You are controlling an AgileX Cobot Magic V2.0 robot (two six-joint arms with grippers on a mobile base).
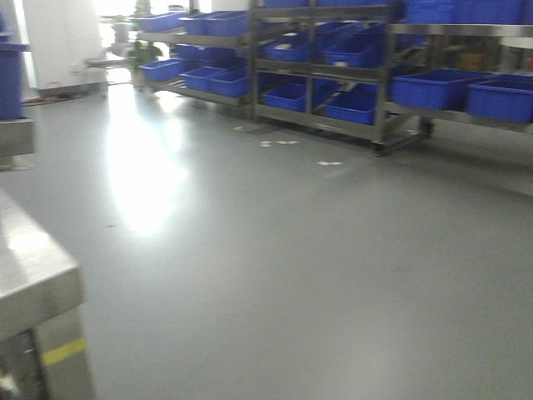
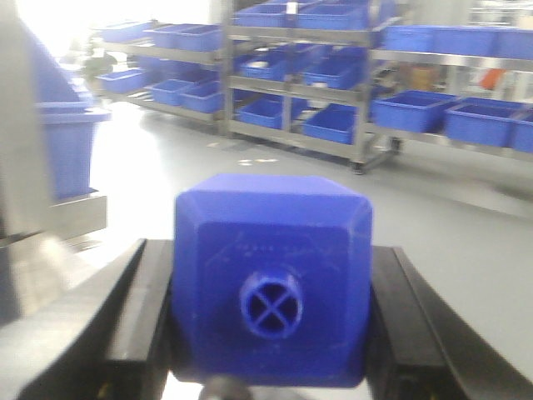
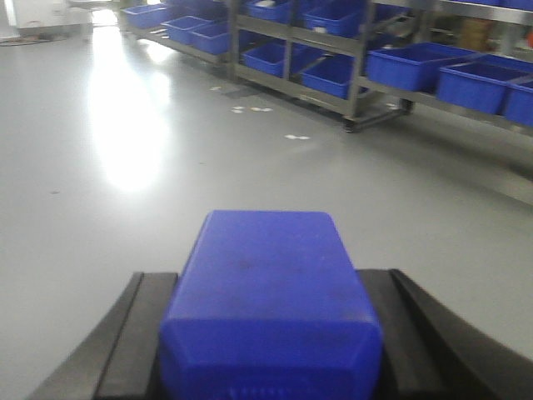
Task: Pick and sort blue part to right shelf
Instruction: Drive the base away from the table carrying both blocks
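In the right wrist view, my right gripper [image 3: 266,292] is shut on the blue part [image 3: 266,300], a long narrow blue block. Its flat end faces the camera and its cap end is hidden. My left gripper [image 2: 271,275] is shut on a second, wider blue block [image 2: 271,283] with bevelled edges; a small round knob with a cross faces the camera. The right shelf [image 1: 383,83] [image 3: 358,83] is a steel rack of open blue bins across the grey floor, far ahead to the right. Neither gripper shows in the front view.
A steel table corner [image 1: 33,275] with a yellow stripe stands close at the left. Behind it a blue bin [image 1: 10,79] rests on a steel ledge. More racks of blue bins [image 1: 200,75] line the far wall. Grey floor [image 1: 275,250] lies between.
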